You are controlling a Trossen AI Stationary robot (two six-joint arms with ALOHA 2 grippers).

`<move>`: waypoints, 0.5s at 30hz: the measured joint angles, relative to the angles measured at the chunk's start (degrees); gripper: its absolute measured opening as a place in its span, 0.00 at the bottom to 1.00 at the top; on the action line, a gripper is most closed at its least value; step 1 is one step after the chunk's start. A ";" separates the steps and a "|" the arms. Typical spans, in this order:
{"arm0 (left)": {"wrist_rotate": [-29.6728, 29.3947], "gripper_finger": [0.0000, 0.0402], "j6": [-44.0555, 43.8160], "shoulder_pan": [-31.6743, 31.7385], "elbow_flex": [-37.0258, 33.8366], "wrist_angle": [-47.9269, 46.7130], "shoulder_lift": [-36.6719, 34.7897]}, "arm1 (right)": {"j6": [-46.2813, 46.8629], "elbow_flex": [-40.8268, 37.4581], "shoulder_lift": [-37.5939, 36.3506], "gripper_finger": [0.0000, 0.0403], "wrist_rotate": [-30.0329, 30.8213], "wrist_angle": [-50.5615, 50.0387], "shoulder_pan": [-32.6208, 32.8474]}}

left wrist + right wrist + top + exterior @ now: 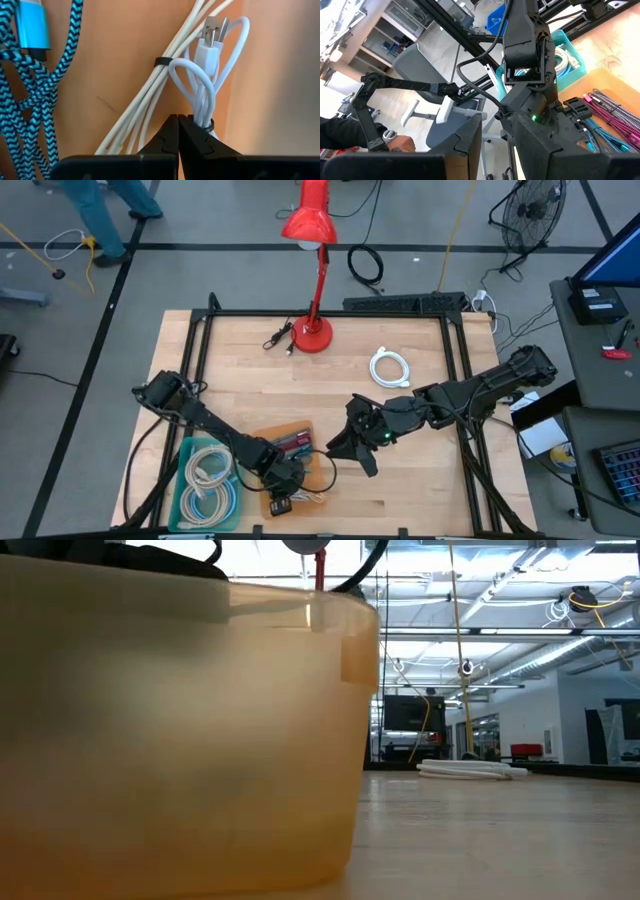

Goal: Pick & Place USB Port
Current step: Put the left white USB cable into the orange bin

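An orange bin [303,429] near the table's front holds several cables. Among them are a white USB cable bundle [165,80] with its metal plug [214,25] and a blue-and-black braided cable [20,100]. My left gripper [178,124] is shut and points steeply down into the bin [125,55], with its tips right beside a loop of the white cable. In the high view it [283,480] is over the bin's near part. My right gripper [352,454] hangs in the air just right of the bin, with its fingers only a little apart. My left gripper's shut fingertips [192,132] come from above, beside the base of the white cable's loop [202,112], where a black tie binds it. The finger covers that spot, so I cannot tell whether it touches the cable. The cable lies on the bin's floor.
A teal bin [186,490] with coiled white cables stands left of the orange one. A white coiled cable [390,367] lies at the back right, and a red desk lamp [314,280] and a black cable [278,338] at the back. In the low view the orange bin's wall [180,740] fills the left.
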 joint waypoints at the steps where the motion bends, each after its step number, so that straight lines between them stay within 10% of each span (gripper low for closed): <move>1: -0.42 0.00 -0.12 -0.11 0.00 -0.39 0.00 | 0.00 0.00 0.00 0.25 0.00 -0.01 0.00; 15: -9.40 0.00 -1.95 -0.59 -0.44 -0.12 -3.81 | -0.15 0.00 0.00 0.25 0.02 -0.01 -0.48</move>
